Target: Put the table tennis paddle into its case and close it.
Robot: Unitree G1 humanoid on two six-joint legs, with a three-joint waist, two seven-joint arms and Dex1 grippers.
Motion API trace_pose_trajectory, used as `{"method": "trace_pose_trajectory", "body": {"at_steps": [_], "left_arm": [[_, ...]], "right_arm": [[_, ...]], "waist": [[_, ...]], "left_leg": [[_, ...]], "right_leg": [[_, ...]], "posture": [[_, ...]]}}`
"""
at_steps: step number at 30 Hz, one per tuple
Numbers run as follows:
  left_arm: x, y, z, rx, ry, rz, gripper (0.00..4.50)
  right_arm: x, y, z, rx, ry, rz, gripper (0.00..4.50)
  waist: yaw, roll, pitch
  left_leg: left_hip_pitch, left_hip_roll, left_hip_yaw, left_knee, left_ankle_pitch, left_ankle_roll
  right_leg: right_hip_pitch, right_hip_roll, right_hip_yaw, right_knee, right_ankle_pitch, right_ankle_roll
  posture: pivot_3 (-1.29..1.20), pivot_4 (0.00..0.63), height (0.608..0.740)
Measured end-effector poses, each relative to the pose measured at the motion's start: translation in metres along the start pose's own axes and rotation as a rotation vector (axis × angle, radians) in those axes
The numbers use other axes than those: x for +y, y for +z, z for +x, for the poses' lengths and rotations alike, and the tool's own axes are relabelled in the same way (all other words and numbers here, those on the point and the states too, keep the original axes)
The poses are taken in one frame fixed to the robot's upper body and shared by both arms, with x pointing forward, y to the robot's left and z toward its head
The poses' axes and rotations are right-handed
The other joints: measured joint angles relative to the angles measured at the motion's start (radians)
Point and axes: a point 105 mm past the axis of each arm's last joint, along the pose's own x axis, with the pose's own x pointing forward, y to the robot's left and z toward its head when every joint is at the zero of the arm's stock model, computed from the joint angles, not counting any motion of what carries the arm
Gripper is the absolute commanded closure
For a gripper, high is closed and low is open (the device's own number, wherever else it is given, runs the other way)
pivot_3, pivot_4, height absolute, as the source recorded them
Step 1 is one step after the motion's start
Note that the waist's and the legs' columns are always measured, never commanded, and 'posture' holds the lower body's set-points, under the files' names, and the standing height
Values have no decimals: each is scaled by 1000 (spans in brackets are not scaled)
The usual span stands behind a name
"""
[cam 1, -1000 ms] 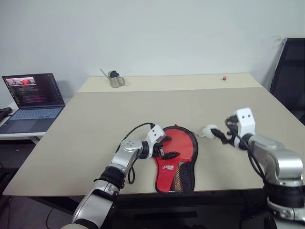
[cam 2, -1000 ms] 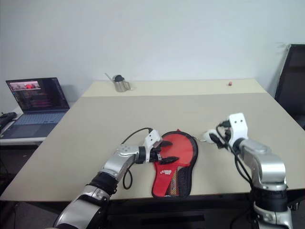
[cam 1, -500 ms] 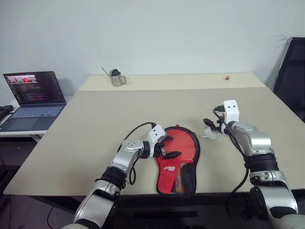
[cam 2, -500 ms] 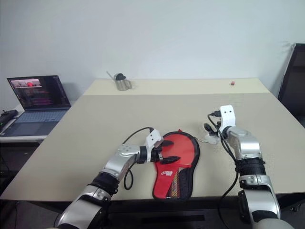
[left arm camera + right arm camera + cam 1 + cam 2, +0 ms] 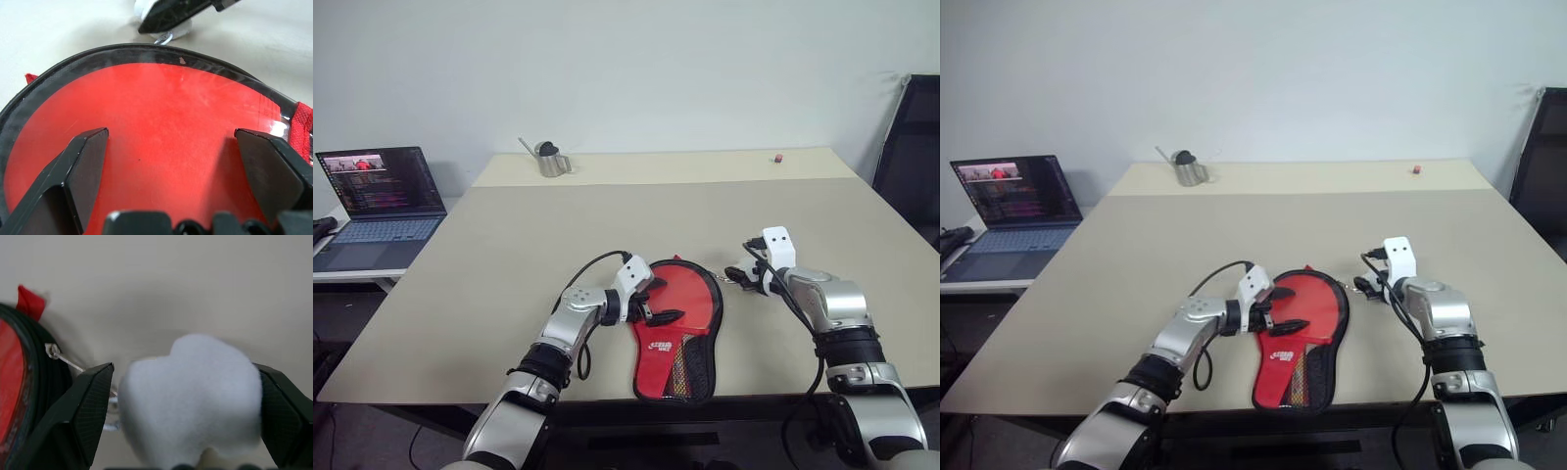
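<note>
Partly hidden inside the soft red, black-edged zip case point(image 5: 675, 338), the red-faced table tennis paddle point(image 5: 146, 142) is lying near the beige table's point(image 5: 509, 255) front edge. Spread wide, the left gripper point(image 5: 651, 305) is reaching level over it; beside the case, the right gripper point(image 5: 186, 421) is tilting down, straddling a white fluffy charm point(image 5: 193, 396) ungrasped.

Smooth red rubber paddle point(image 5: 161, 142) — fabric-edged case point(image 5: 702, 362) — fluffy white charm point(image 5: 193, 399).
</note>
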Motion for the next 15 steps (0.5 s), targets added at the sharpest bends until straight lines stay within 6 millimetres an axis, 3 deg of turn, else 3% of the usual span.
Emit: {"method": "trace_pose_trajectory", "body": {"at_steps": [2, 7, 10, 12, 15], "left_arm": [[0, 1, 0, 1, 0, 5, 0], [2, 7, 2, 10, -4, 34, 0], [-2, 12, 6, 19, -45, 68, 0], [-9, 16, 11, 28, -94, 104, 0], [-18, 19, 16, 45, -162, 178, 0]], "right_arm": [[2, -2, -1, 0, 2, -8, 762], [5, -2, -1, -1, 3, -25, 2535], [6, 0, -1, -9, 5, -28, 3338], [8, 1, 0, -14, 8, -29, 3655], [10, 2, 1, -23, 10, -30, 3756]], "waist": [[0, 0, 0], [0, 0, 1], [0, 0, 2], [-2, -1, 2], [-4, -1, 2]], "left_leg": [[0, 0, 0, 0, 0, 0], [-1, 0, 0, 0, 0, 0], [-3, 0, 0, -1, 0, 0], [-3, 0, 0, -2, 0, 0], [-2, 0, 1, -4, 0, 0]], "right_leg": [[0, 0, 0, 0, 0, 1], [-1, 0, 0, 0, 0, 0], [-3, 0, 0, -1, 1, -1], [-3, 0, 0, -2, 1, -1], [-4, 0, 1, -2, 1, -2]], "posture": [[0, 150, 740], [0, 150, 740], [0, 150, 740], [0, 150, 740], [0, 150, 740]]}}
